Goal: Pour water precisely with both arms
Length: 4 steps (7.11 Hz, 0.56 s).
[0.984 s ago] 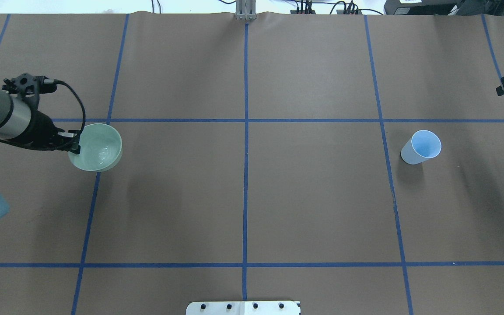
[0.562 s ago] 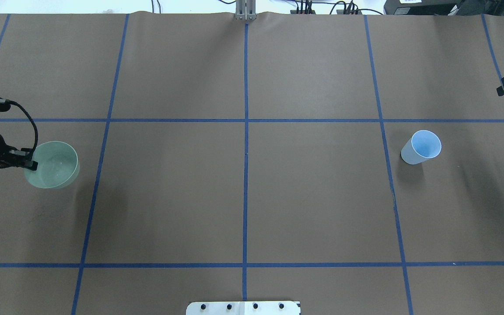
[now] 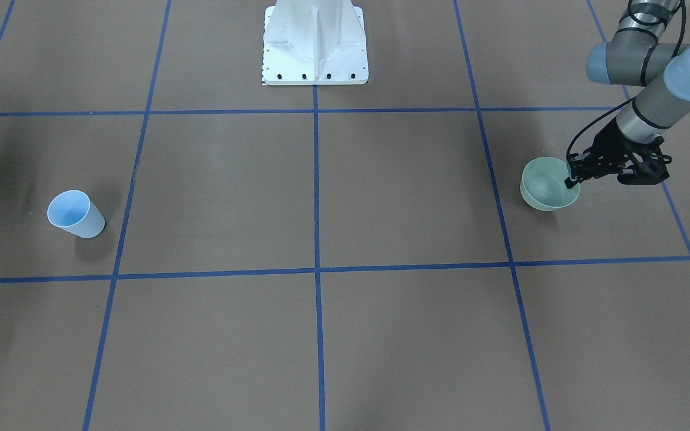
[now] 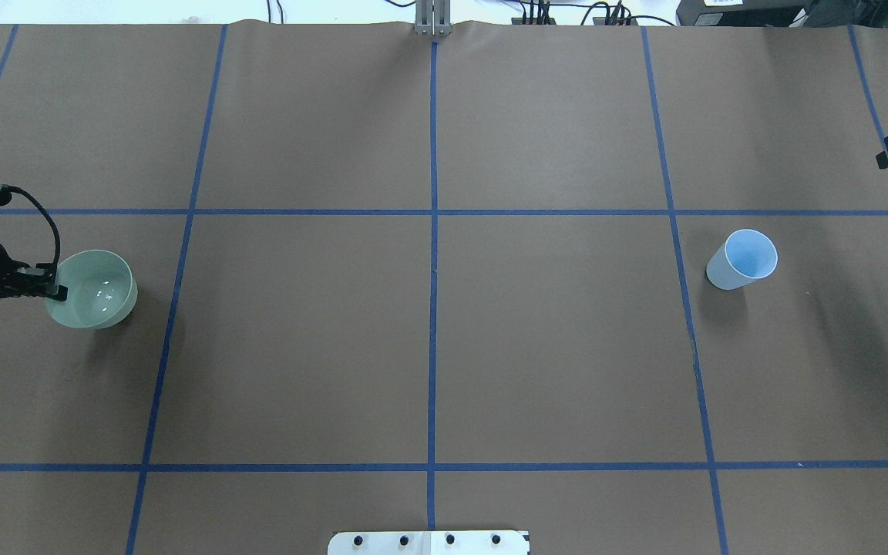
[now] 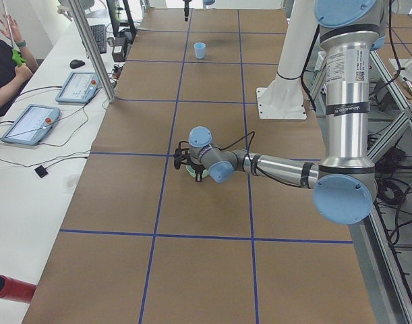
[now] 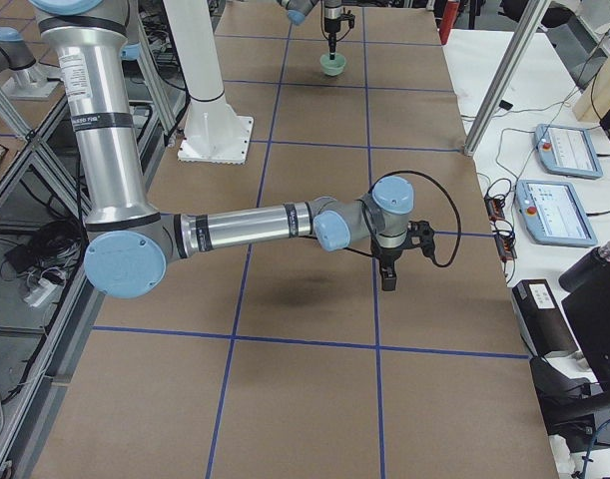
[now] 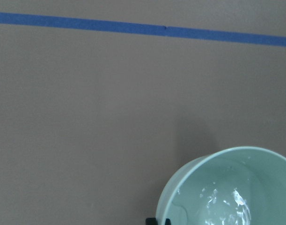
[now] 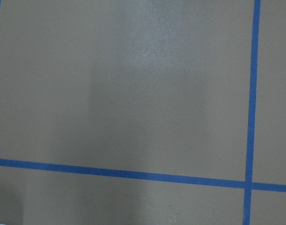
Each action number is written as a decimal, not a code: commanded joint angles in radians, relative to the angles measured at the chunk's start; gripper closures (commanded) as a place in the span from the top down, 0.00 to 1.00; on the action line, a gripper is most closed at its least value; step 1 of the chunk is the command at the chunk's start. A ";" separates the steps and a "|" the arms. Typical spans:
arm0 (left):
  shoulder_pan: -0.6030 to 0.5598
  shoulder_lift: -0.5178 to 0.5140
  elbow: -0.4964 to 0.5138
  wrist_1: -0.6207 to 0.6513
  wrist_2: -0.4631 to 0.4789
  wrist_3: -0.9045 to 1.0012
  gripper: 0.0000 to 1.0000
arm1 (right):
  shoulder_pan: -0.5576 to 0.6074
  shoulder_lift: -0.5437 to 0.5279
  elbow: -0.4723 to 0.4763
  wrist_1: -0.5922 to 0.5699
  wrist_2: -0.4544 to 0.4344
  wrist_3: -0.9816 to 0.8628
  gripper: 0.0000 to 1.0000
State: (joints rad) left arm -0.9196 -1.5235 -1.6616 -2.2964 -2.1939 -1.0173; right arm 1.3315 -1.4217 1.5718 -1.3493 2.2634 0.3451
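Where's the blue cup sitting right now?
In the overhead view the blue cup stands on the table's right side, just right of a blue tape line, far across from the green bowl gripped by the left end effector.

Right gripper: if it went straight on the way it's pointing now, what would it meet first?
The right gripper points down, and its wrist view shows only bare brown paper and blue tape lines, so likely that paper first. The blue cup stands off to the side.
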 commanded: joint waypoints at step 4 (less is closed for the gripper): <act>-0.010 -0.007 -0.032 -0.011 -0.004 -0.014 1.00 | 0.000 -0.016 0.005 0.015 0.001 0.000 1.00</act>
State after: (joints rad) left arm -0.9220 -1.5328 -1.6647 -2.3129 -2.1953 -1.0323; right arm 1.3311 -1.4262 1.5714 -1.3406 2.2658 0.3446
